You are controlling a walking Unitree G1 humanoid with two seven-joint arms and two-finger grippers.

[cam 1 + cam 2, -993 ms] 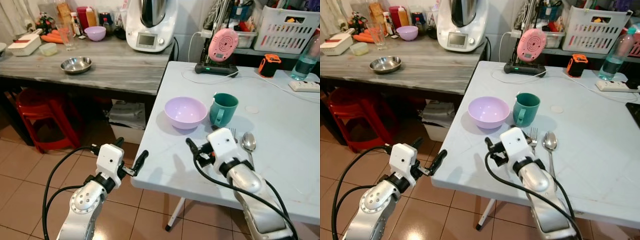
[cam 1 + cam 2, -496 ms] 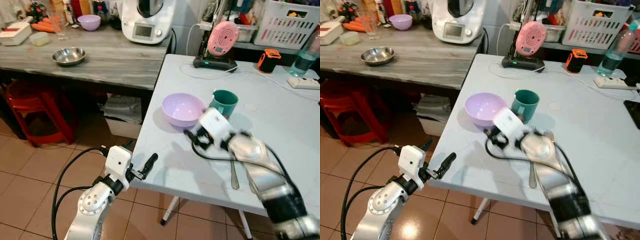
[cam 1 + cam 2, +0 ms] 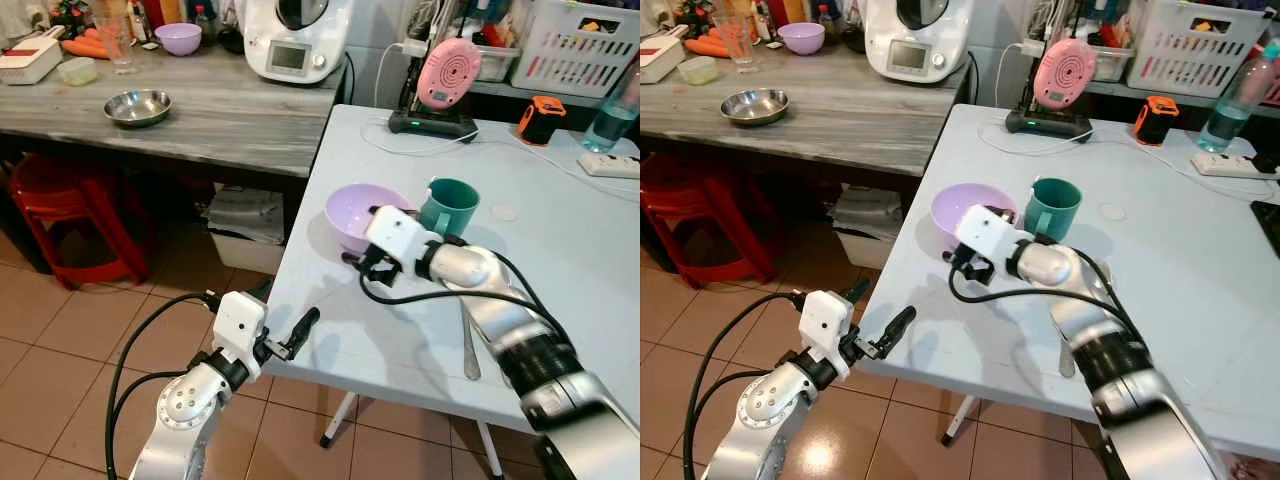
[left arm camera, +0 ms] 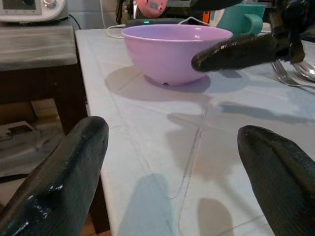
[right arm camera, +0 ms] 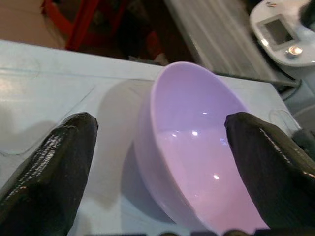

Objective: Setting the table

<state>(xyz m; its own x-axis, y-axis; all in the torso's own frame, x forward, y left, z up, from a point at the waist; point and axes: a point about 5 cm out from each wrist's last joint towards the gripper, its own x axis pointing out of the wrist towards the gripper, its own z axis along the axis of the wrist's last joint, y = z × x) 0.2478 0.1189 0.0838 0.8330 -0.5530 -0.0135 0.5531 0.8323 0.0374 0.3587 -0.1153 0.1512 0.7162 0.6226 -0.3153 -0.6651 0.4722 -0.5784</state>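
Bowl [image 3: 357, 214], mug [image 3: 446, 207] and cutlery [image 3: 470, 340] already sit near the desk's [image 3: 560, 250] left edge; the right hand [image 3: 362, 264], fingers spread, reaches for the bowl, probably to reposition it.

We count two lilac plastic bowls [image 3: 352, 212] [image 3: 181, 38], one teal ceramic mug [image 3: 449, 207], one round steel dish [image 3: 137, 106].

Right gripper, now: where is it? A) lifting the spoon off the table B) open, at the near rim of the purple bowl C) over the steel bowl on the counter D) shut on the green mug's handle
B. The right gripper is open, one finger to each side of the near rim of the purple bowl, which sits on the white table beside the green mug.
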